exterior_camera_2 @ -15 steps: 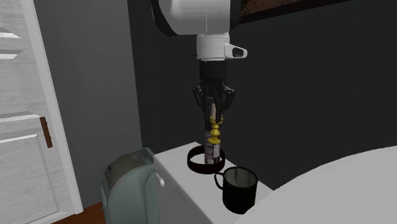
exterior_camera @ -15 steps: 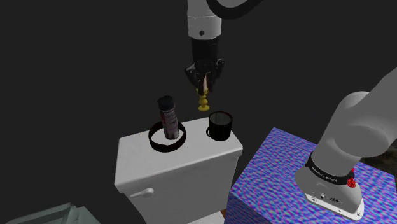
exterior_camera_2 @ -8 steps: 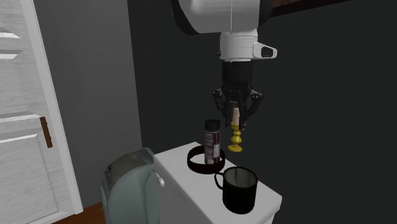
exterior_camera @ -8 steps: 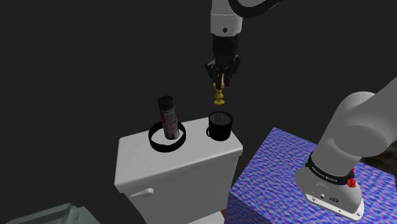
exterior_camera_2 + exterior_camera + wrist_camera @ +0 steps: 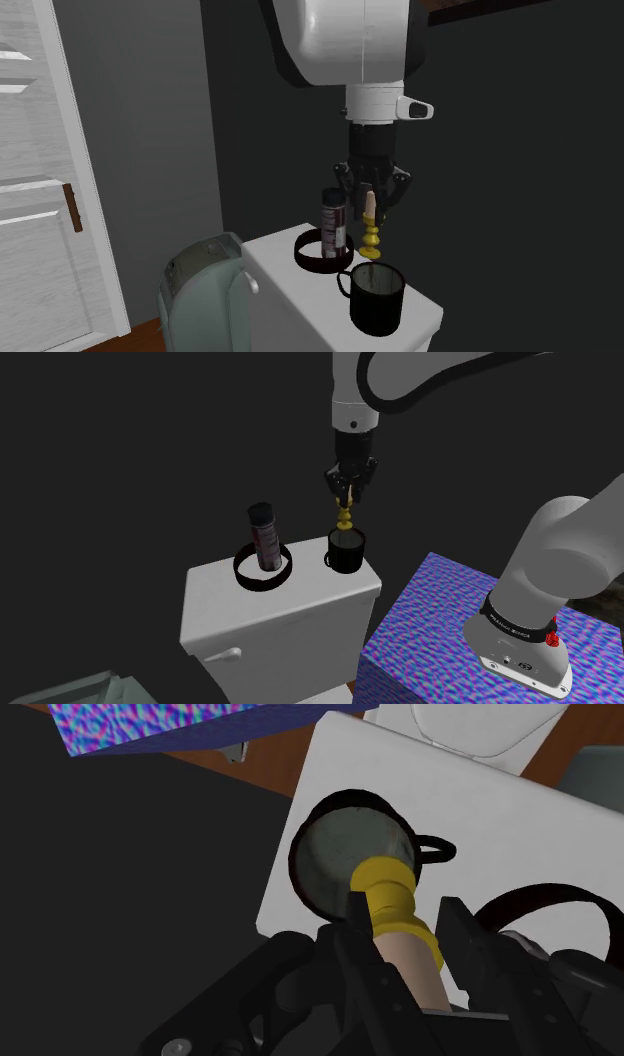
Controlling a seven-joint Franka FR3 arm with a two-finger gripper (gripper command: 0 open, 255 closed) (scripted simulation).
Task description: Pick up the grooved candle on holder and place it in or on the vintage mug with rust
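Dark grey wall [image 5: 250, 120] backs the scene, with a white panelled door [image 5: 40, 170] at the second exterior view's left. White Franka arm [image 5: 345, 40] reaches down from above over a white toilet cistern [image 5: 280, 612], whose flat lid serves as the work surface. Beside the cistern, at the shoulder view's lower right, stands the robot's box stand [image 5: 430, 622], which has a blue and purple rippled pattern. A pale grey-green rounded appliance [image 5: 200, 290] sits low in front of the cistern in the second exterior view. On the lid rests a black ring-shaped dish [image 5: 240, 567]; a dark-capped canister [image 5: 264, 537] stands upright inside it. Just beside the dish, toward the shoulder view's right, stands the black mug [image 5: 346, 552], handle turned toward the dish, its inside greyish and mottled in the wrist view. The black gripper [image 5: 346, 490] points straight down above the mug, its two fingers [image 5: 355, 919] closed on the pale shaft of the candle [image 5: 371, 235]. The candle hangs upright, yellow turned holder lowermost, directly over the mug's mouth; the holder's base is at about the level of the rim, and whether it touches the mug cannot be told.
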